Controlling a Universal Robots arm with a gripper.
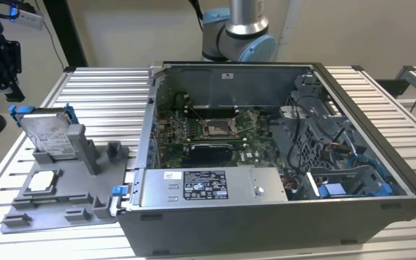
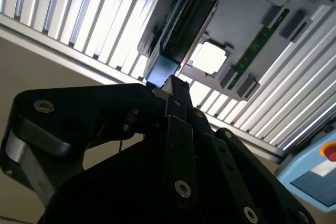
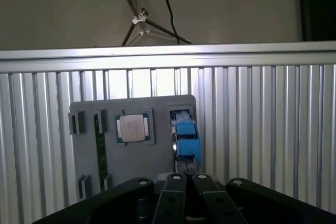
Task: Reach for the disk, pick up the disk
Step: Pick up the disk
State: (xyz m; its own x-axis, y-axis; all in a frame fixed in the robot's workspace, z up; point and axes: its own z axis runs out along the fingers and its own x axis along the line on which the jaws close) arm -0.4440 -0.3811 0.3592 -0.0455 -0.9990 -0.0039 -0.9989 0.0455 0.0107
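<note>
Blue-framed disk [image 1: 43, 125] leans in grey holder [image 1: 56, 203], its label [image 1: 51, 140] unreadable; hand [image 3: 188, 178] closed, empty, apart.

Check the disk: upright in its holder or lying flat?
Upright: the disk stands on edge, leaning slightly, slotted into the grey holder in the exterior view.

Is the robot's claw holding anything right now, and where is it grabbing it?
Nothing is held. The gripper is shut on nothing and hangs clear of the disk, which stands on edge in the grey holder.
</note>
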